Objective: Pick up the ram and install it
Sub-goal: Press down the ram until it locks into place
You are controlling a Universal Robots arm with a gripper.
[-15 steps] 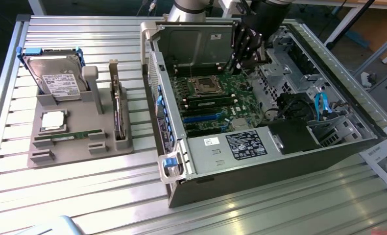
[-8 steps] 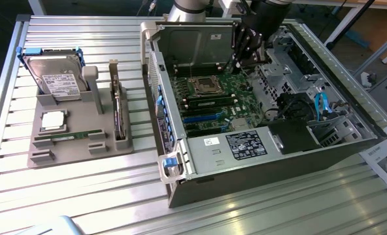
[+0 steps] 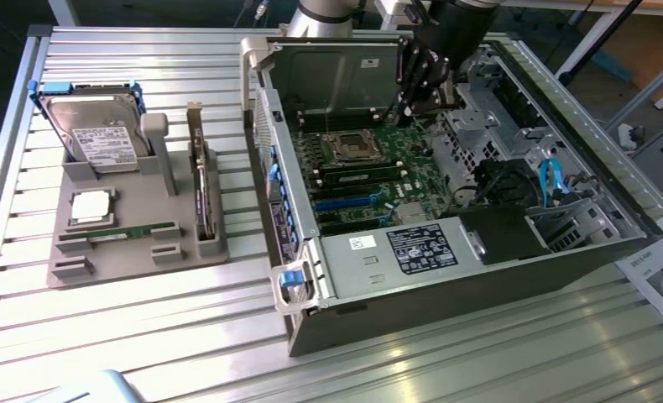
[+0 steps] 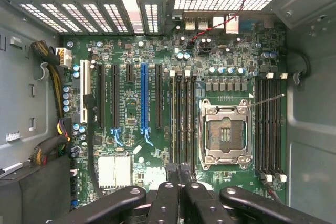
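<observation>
The gripper (image 3: pixel 425 105) is pinched together, hung inside the PC case (image 3: pixel 477 281) over the DIMM slots (image 4: pixel 182 114), just beside the CPU socket (image 4: pixel 224 136). A ram (image 3: pixel 119 232) is seated well away from it in the gray holder (image 3: pixel 141 252), by a hard drive (image 3: pixel 96 134).

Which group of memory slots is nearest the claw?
The group between the blue slot and the silver socket, by the gripper; the other lies beyond the socket.

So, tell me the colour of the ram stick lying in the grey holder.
Green; the ram stick shows best in the exterior view.
</observation>
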